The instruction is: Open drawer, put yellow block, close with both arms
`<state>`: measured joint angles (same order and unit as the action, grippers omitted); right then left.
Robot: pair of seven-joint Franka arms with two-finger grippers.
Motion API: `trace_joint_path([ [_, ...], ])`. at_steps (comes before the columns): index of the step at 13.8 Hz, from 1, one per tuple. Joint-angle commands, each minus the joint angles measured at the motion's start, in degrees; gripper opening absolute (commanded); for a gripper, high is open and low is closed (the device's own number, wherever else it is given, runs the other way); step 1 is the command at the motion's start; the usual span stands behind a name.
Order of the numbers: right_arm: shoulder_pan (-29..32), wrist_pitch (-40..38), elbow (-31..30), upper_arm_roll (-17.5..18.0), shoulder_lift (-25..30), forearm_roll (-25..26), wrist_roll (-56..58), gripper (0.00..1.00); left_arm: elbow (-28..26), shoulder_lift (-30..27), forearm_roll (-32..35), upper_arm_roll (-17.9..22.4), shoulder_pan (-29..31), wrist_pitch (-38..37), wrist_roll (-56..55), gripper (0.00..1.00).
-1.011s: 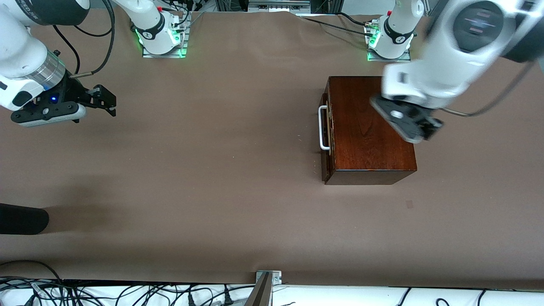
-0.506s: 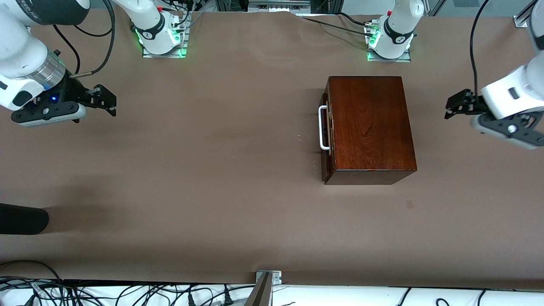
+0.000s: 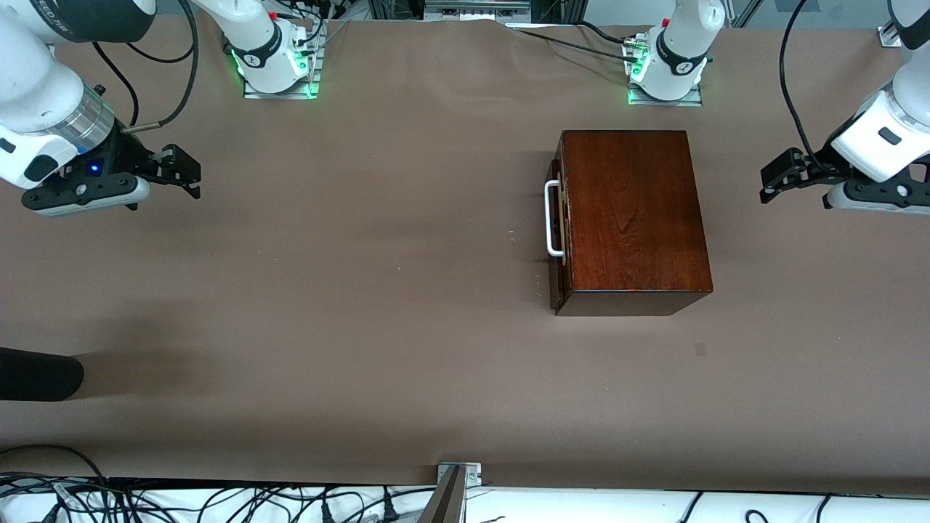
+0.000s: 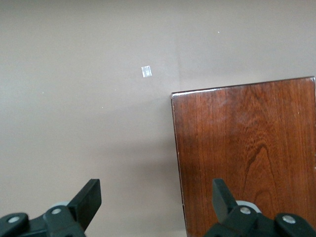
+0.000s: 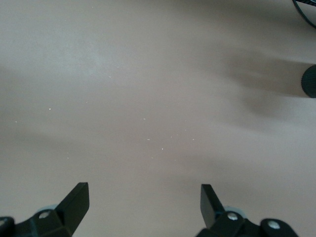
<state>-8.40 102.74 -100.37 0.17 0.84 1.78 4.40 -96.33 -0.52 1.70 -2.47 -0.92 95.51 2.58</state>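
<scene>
The dark mahogany box (image 3: 632,218) stands on the table toward the left arm's end. Its drawer (image 3: 556,225) is shut, with the white U-shaped handle (image 3: 552,219) on the face turned toward the right arm's end. The box top also shows in the left wrist view (image 4: 247,153). My left gripper (image 3: 774,176) is open and empty, up over bare table beside the box's back end. My right gripper (image 3: 183,171) is open and empty, over bare table at the right arm's end. The yellow block is out of view.
The table is covered in brown paper (image 3: 363,290). A dark rounded object (image 3: 36,374) pokes in at the right arm's end, nearer the front camera. A small pale square mark (image 4: 146,71) lies on the paper near the box. Arm bases (image 3: 276,65) stand along the back edge.
My left arm has swung off the top of the box, out to the table's end beside it, and lifted slightly. The right arm has not moved.
</scene>
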Motion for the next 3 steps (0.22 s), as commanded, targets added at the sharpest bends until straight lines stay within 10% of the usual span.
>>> trace_joint_path([
  [1, -0.2, -0.4, 1.2, 0.0, -0.5, -0.4, -0.8, 1.00, -1.5, -1.5, -0.9, 1.0, -0.8, 0.6, 2.5, 1.00],
  [3, -0.2, -0.4, 1.2, 0.0, -0.5, -0.4, -0.8, 1.00, -1.4, -1.4, -0.9, 1.0, -0.8, 0.6, 2.4, 1.00],
])
